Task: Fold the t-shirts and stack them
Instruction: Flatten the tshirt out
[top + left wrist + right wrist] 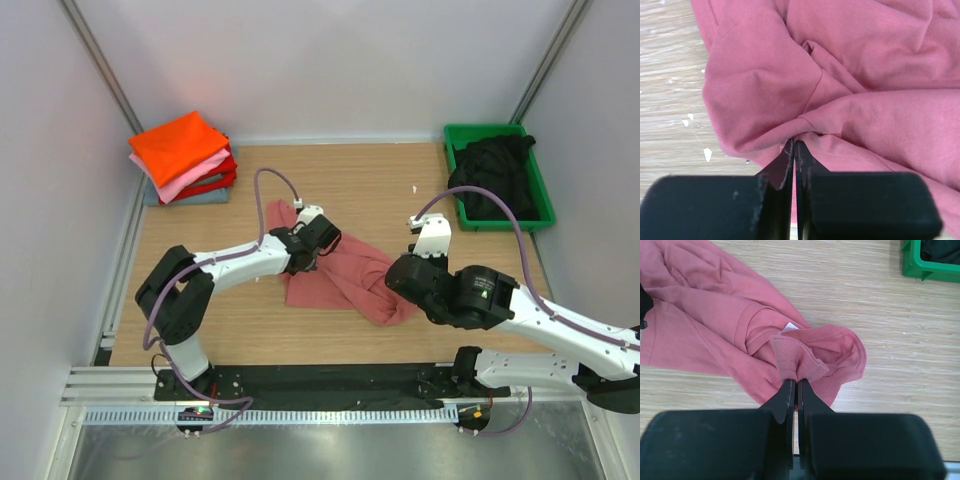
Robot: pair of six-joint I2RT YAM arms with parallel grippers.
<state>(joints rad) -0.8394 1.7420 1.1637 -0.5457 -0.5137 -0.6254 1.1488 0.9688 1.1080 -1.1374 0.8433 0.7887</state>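
A crumpled salmon-red t-shirt (345, 275) lies in the middle of the table. My left gripper (312, 255) is shut on a fold of it (795, 136) at its left part. My right gripper (397, 283) is shut on a hem or cuff of the same shirt (795, 362) at its right end, holding it well above the table. A stack of folded shirts, orange on top (180, 145), then pink, red and grey-blue, sits at the back left. A black shirt (493, 172) fills the green bin.
The green plastic bin (545, 195) stands at the back right; its corner shows in the right wrist view (912, 267). White walls and metal posts enclose the table. Bare wood (350, 180) lies behind the shirt.
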